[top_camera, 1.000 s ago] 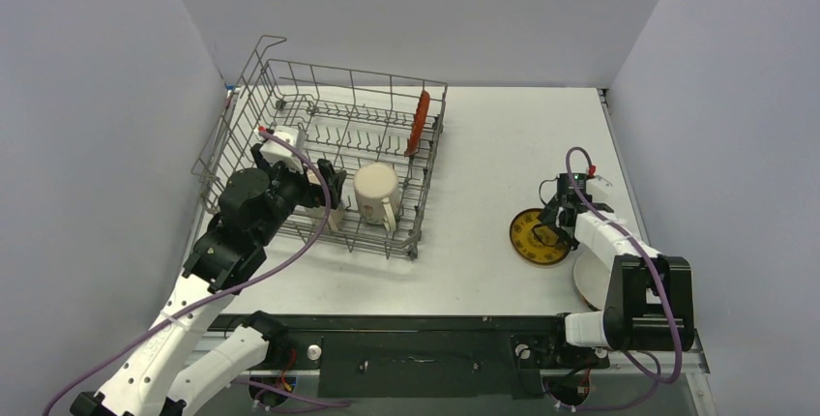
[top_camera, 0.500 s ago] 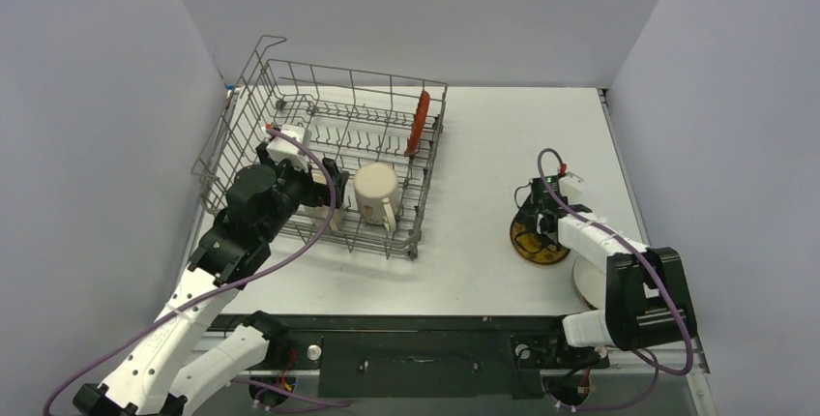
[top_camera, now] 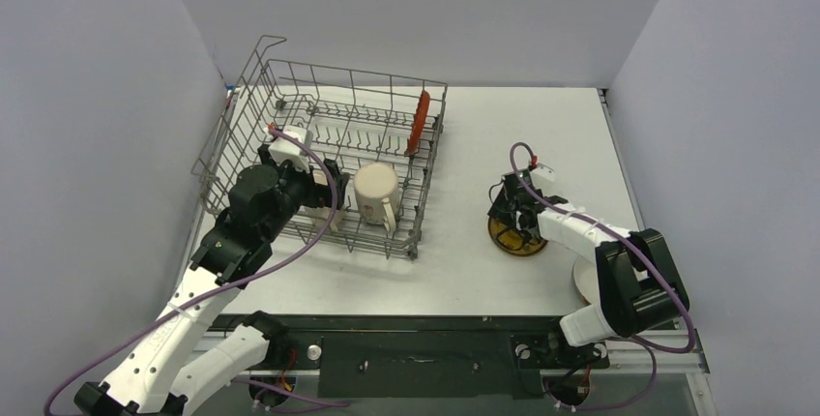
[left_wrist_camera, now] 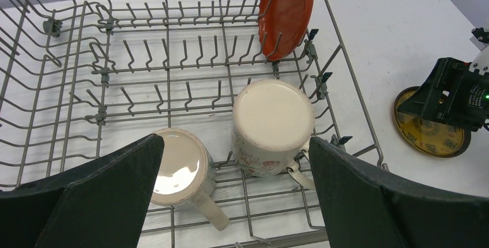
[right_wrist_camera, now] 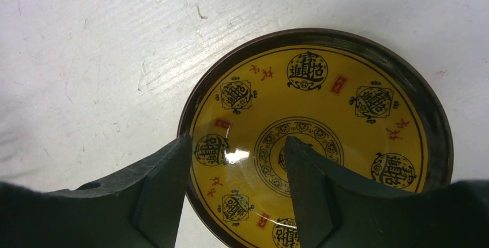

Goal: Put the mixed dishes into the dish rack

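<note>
Because the yellow, dark-patterned saucer [right_wrist_camera: 346,115] lies flat on the tabletop at 3 o'clock of the grey wire dish rack [top_camera: 329,131], the right jaws straddle its rim, part open and not clamped. The left jaws hang wide and empty over an upturned cream mug [left_wrist_camera: 271,124]. At 1 o'clock, tines hold the red round plate [left_wrist_camera: 286,11] upright.

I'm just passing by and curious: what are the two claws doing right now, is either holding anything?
Left gripper: open, holding nothing.
Right gripper: open, straddling the rim of the yellow saucer, not clamped.
</note>
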